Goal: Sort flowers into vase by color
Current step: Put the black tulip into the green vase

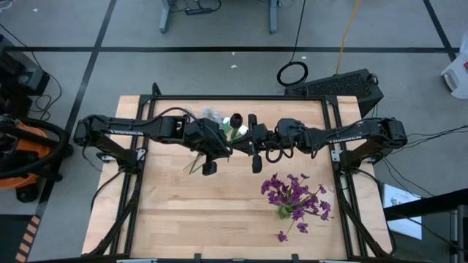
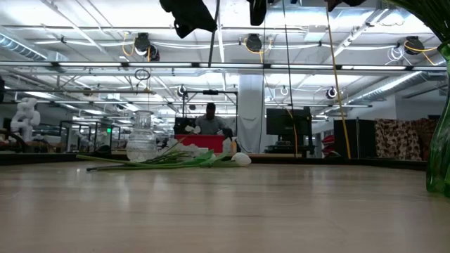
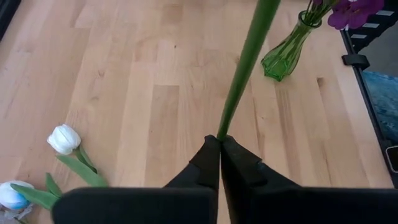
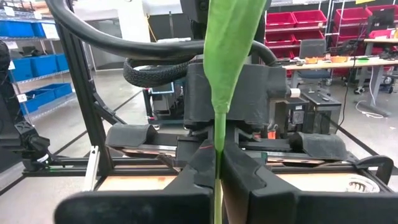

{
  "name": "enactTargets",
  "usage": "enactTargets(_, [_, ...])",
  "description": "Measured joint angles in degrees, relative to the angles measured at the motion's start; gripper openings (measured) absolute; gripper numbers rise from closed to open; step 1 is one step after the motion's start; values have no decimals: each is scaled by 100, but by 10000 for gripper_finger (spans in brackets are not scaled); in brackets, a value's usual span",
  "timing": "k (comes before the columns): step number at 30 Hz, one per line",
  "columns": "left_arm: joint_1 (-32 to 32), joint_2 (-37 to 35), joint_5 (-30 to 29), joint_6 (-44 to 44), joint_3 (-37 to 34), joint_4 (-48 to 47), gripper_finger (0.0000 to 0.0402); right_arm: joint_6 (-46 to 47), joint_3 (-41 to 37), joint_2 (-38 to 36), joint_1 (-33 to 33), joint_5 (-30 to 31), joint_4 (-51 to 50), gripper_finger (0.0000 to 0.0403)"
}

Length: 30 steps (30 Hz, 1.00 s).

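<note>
A thin green flower stalk (image 3: 244,68) is held up in the air above the table's far middle, with both grippers shut on it. My left gripper (image 3: 220,142) reaches in from the left (image 1: 221,146), and my right gripper (image 4: 217,157) from the right (image 1: 254,144). The stalk's dark bloom shows. Purple flowers (image 1: 295,196) stand in a green glass vase (image 3: 283,55) on the near right. White tulip-like buds (image 3: 64,139) lie on their sides on the wood by a clear glass vase (image 2: 142,138) at the far middle. My left gripper pinches the stalk (image 3: 224,127) between its two fingertips, which slant downward. The stalk runs on past the tips, lifted clear of the table. My right gripper pinches the stalk just under a broad green leaf (image 4: 217,134). Its fingers (image 4: 245,165) lie level and across the stalk, which passes upright between them.
Loose green stalks (image 2: 151,163) lie on the wood next to the clear vase. Black frame rails (image 1: 338,157) run along the table's left and right sides. A person (image 2: 209,121) is in the room far behind the table. Bare wood (image 1: 190,219) lies near the front left.
</note>
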Motion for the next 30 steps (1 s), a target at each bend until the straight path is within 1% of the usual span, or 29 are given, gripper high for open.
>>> enactTargets(3, [-58,2,-15,-94,0,-1,46,2,-2,-64,2,-1,-158,2])
enactTargets(7, [-200,2,-358,-92,-2,102,109,-3,-2,-248,16,-1,-431,1])
enactTargets(11, [-387,2,-538,-90,-2,644,167,-155,-2,-672,141,38,-1084,1])
enactTargets(13, [-505,2,-543,-43,-54,1129,188,-226,-2,-959,256,35,-1419,1])
enactTargets(17, [-730,1,-540,227,-340,2210,213,-292,-2,-1540,613,112,-2239,1])
enactTargets(19, [-793,4,-538,244,-474,2723,216,-310,-26,-1787,866,376,-2506,1])
enactTargets(21, [-816,-2,-542,208,-670,3344,216,-337,-149,-2004,1129,780,-2555,0])
enactTargets(23, [-829,-3,-542,120,-849,3751,217,-339,-368,-2151,1344,1171,-2382,0])
enactTargets(25, [-838,4,-573,54,-1006,4165,217,-317,-667,-2204,1490,1470,-1968,0])
enactTargets(27, [-838,2,-695,52,-1122,4520,217,-302,-1013,-2195,1592,1636,-1256,0])
enactTargets(30, [-844,37,-1061,10,-1156,4583,217,-301,-1520,-2077,1654,1681,90,1])
